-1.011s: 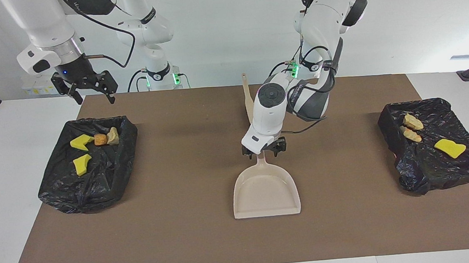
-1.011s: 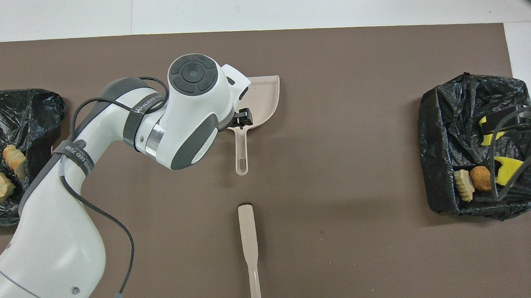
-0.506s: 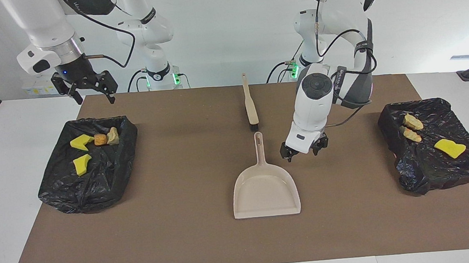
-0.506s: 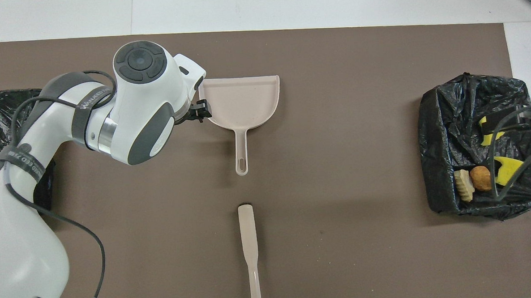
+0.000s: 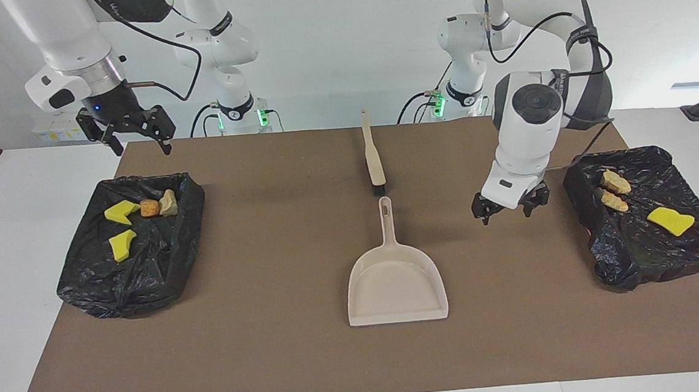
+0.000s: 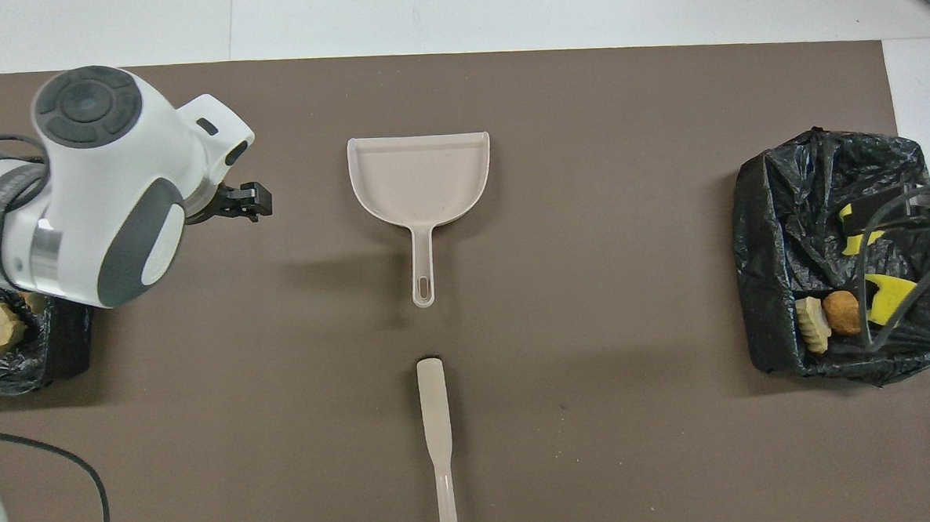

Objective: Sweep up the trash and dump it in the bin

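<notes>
At the bottom middle of the facing view, the dustpan (image 5: 396, 285) is laid flat on the brown mat (image 5: 275, 361). Nothing is in it. Its handle is turned toward the robots, so it can be picked up easily.

A little higher, at the right edge of that view, a bin lined with a black bag (image 5: 649, 261) is seen. One yellow chunk (image 5: 670, 221) and two tan lumps (image 5: 614, 193) are lying in it. At the left edge a second black-lined bin (image 5: 122, 285) is seen, with two yellow chunks (image 5: 122, 229), an orange lump (image 5: 150, 207) and a tan lump (image 5: 168, 202) inside. So all the trash is in the two bins, and none is seen on the mat. The job looks done.

The left gripper (image 5: 509, 208) is held in the air at the middle right of the view, over the mat between the dustpan and the first bin. Its fingers are spread apart and nothing is held. It is probably kept up there so nothing gets bumped.

Higher up, in the middle, the brush (image 5: 374, 157) is laid on the mat in line with the dustpan handle, just apart from it.

At the upper left, the right gripper (image 5: 134, 137) is kept waiting in the air by the top edge of the second bin. Its fingers are spread apart too, and nothing is held.
</notes>
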Available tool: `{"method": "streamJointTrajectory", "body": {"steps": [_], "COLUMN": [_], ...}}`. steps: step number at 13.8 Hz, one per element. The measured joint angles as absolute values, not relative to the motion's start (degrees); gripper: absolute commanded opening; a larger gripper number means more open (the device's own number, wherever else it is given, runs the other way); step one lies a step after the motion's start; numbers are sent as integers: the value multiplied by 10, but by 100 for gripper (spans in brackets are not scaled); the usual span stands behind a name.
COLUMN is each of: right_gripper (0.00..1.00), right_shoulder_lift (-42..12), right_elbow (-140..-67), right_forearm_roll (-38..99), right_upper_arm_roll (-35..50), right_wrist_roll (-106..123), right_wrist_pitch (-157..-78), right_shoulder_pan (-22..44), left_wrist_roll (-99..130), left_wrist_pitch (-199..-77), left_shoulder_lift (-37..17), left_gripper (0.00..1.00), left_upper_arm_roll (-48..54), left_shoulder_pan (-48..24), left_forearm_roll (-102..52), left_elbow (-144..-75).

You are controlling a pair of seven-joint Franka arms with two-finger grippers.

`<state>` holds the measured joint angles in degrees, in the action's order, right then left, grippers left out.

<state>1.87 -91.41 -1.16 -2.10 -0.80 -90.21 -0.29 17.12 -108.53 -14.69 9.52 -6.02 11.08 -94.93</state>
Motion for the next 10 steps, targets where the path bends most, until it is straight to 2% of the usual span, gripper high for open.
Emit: {"method": "streamJointTrajectory", "body": {"steps": [6, 10], "right_gripper": [100, 100], "right_shoulder_lift": [19, 19], "right_elbow": [-914, -914], "right_forearm_roll": [-12, -12], "right_upper_arm_roll": [-21, -21], "right_wrist_roll": [-8, -8], "right_wrist_pitch": [-902, -902], "right_shoulder_pan": [-3, -3], "left_wrist_roll": [19, -33], "left_wrist_pitch": [-1001, -938], "left_shoulder_lift": [-49, -14], "left_gripper": [100, 100], "left_upper_arm_roll": [3, -26], "left_shoulder_pan": [-57, -57], "left_forearm_roll": [45, 32], "left_elbow": [-952, -926]}}
